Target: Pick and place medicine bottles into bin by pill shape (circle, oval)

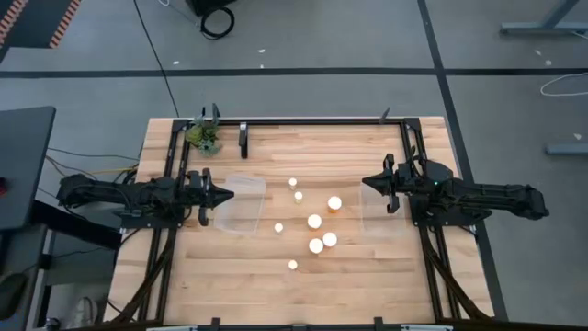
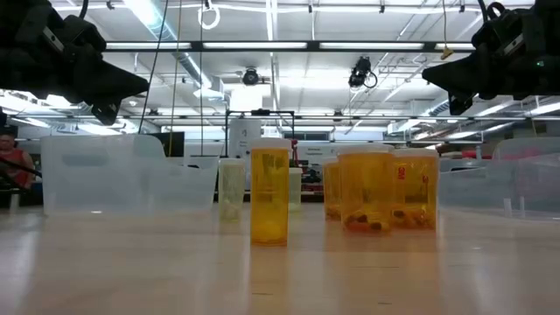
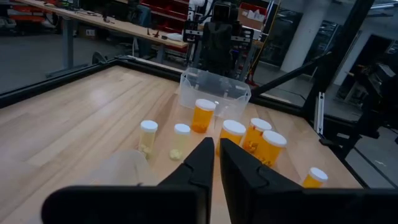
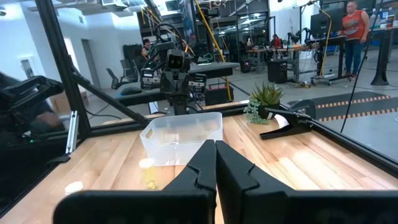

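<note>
Bottles (image 1: pixel 314 221): upright, clustered mid-table (image 1: pixel 230 285) between both hands; left hand (image 1: pixel 224 194) over its bin (image 1: pixel 241 204), fingers closed, empty; right hand (image 1: pixel 367 183) likewise closed, empty, slightly nearer the cluster.

A light wooden counter (image 1: pixel 230 267) stands on grey floor (image 1: pixel 322 37) crossed by dark tape lines; beyond it, a workshop hall (long ceiling strip lights (image 2: pixel 289 45) overhead) holds workbenches (image 3: pixel 124 26) and black-framed partitions (image 4: pixel 68 68).
</note>
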Motion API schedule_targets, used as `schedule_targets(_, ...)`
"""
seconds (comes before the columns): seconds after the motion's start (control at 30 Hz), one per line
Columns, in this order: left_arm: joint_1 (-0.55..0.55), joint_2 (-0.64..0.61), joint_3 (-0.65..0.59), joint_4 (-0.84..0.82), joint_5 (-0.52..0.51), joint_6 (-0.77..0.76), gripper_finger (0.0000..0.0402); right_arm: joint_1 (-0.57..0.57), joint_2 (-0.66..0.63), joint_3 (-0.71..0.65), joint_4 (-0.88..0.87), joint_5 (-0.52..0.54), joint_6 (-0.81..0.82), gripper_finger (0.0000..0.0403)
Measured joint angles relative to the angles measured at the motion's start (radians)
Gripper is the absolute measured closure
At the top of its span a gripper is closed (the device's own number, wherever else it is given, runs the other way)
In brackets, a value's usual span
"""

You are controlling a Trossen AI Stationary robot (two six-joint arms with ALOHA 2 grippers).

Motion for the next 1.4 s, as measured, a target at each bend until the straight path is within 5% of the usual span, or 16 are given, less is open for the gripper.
schedule_targets(1.1, 0.0, 0.0, 0.0, -0.005, 0.007, -0.054, 0.0368, 0.0, 0.0, 0.0, 0.0, 0.0, 0.0, 0.0393)
schedule_targets(1.4, 0.0, 0.029, 0.0, -0.087, 0.288, 0.053, 0.0383, 0.0, 0.0, 0.0, 0.0, 0.0, 0.0, 0.0393)
